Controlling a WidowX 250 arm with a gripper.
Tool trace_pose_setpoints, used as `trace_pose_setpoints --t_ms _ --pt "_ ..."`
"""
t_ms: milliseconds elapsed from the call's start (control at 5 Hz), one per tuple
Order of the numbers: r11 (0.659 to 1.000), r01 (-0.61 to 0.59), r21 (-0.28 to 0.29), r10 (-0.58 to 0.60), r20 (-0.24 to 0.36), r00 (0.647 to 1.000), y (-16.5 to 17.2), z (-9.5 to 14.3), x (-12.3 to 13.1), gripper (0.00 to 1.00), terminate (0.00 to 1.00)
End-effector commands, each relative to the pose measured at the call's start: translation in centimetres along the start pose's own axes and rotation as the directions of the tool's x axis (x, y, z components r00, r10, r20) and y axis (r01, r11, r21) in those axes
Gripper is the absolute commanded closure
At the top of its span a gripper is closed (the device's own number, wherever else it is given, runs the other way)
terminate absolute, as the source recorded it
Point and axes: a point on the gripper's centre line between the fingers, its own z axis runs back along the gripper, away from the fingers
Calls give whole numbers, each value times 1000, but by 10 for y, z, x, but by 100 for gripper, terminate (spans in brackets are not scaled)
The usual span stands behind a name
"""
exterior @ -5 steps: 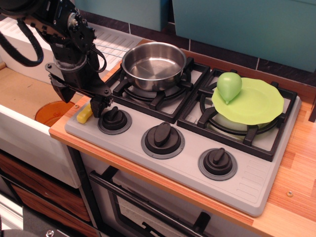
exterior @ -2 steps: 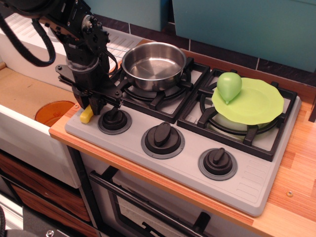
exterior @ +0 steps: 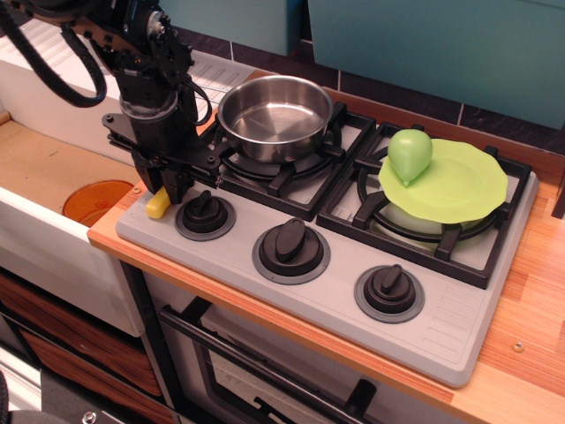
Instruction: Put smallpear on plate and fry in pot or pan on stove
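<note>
The yellow fry (exterior: 158, 206) lies on the front left corner of the grey stove (exterior: 459, 331), beside the left knob. My gripper (exterior: 164, 189) points straight down onto it. Its black fingers cover the fry's upper end, and only the lower end shows. I cannot tell whether the jaws have closed on it. The steel pot (exterior: 275, 115) stands empty on the left burner, just right of my arm. The light-green smallpear (exterior: 410, 154) lies on the left part of the lime-green plate (exterior: 463, 190), which rests on the right burner.
Three black knobs (exterior: 290, 248) line the stove's front. An orange disc (exterior: 95, 200) lies in the sink area to the left, below the counter edge. A white dish rack (exterior: 207, 75) is behind my arm. Wooden counter (exterior: 538, 300) runs to the right.
My gripper has shifted slightly right and its fingers have come closer together at the fry, now covering most of it. The fry, pot, pear and plate have not moved.
</note>
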Motion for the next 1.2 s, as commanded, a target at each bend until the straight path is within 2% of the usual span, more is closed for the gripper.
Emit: trace_pose_setpoints --t_ms 0,400,800,1000 --pt "999 24 36 -23 -26 999 12 54 19 100 0" --pt "996 -35 80 43 -97 994 -22 104 39 100 0" --pt "995 -70 71 77 -96 992 -60 101 65 100 0" --pt "996 -64 68 70 -86 994 -64 95 81 100 0"
